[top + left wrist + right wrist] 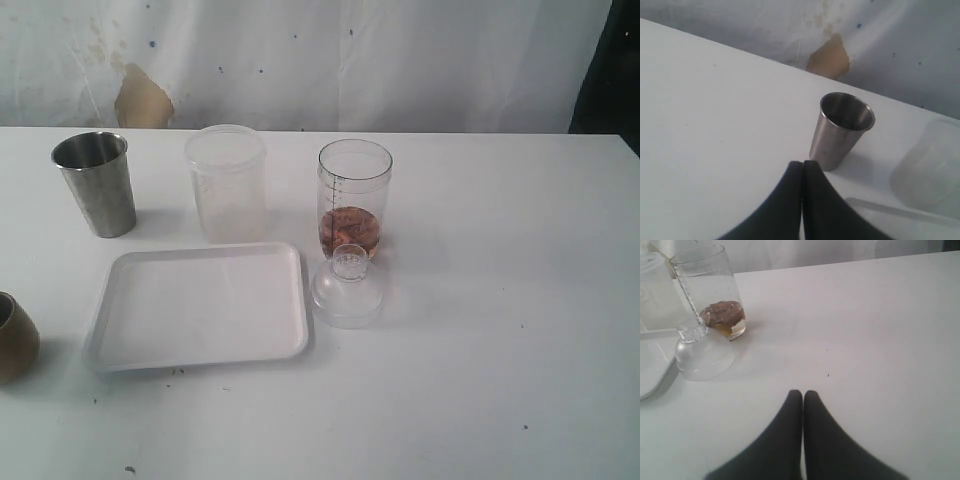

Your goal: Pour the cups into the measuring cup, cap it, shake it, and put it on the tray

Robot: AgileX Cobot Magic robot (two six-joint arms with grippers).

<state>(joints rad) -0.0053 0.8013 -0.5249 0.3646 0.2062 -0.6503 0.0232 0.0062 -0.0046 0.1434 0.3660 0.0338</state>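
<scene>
Plainly, both grippers are closed on nothing. The left gripper (803, 164) has its two dark fingers pressed together with no gap, hanging over bare table (480, 380) on the tumbler's side of the tray (195, 305). The right gripper (803, 394) is likewise pinched flat, over open table well off the tray's right side. Neither arm shows in the exterior view.

The tray lies flat with nothing on it. The steel tumbler (94, 185) stands upright beyond the tray's far left corner, apart from it; the left wrist view looks into its open mouth (841, 131). The frosted cup (226, 183) stands just behind the tray's far edge. The measuring cup (354, 200) stands upright past the tray's far right corner, uncapped, with a shallow layer of brown liquid at its bottom and its black scale facing the tray side. Its clear domed cap (347, 288) sits on the table just beside the tray's right edge, directly in front of the measuring cup; whether it touches either cannot be told. The wooden cup (15, 338) stands left of the tray's near left corner, half cut off by the picture's edge.
</scene>
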